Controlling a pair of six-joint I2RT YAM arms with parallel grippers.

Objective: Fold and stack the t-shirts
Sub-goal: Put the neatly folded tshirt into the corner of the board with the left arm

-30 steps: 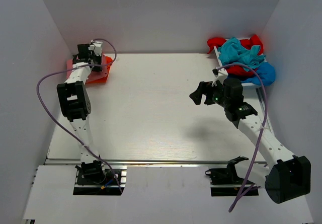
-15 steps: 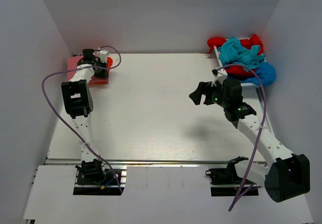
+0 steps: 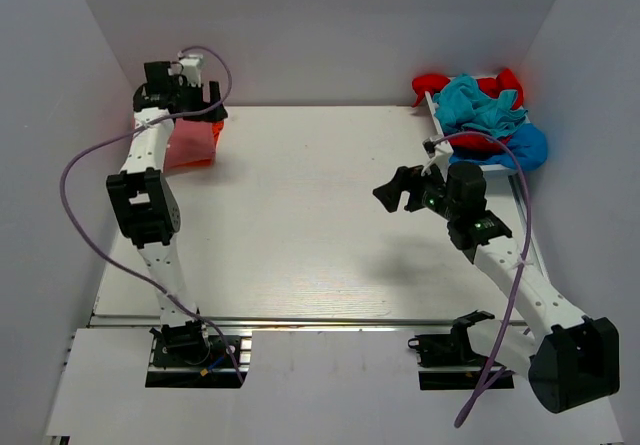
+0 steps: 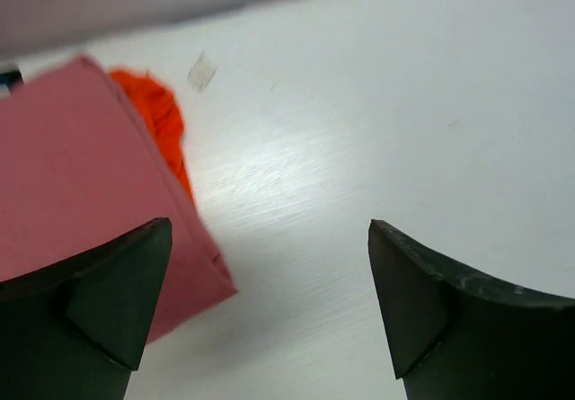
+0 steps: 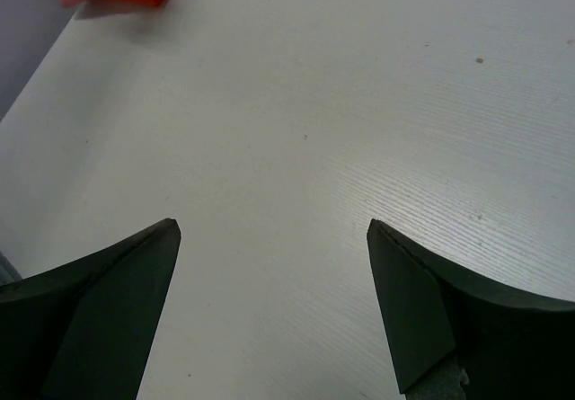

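At the far left corner of the white table (image 3: 320,225) lies a folded dusty pink-red t-shirt (image 3: 186,146). It rests on a bright orange t-shirt (image 4: 163,114), whose edge peeks out along one side. The left gripper (image 4: 269,231) hangs above the edge of this stack with its fingers spread wide and gripping nothing. In the left wrist view only a corner of the pink cloth and bare tabletop show in the gap. Toward the middle right, the right gripper (image 3: 396,189) hovers over bare table, its fingers likewise parted and empty. In the far right corner sits an unfolded heap: a red t-shirt (image 3: 432,86), a teal t-shirt (image 3: 478,105) on top, and a blue t-shirt (image 3: 528,147) at the heap's near right side.
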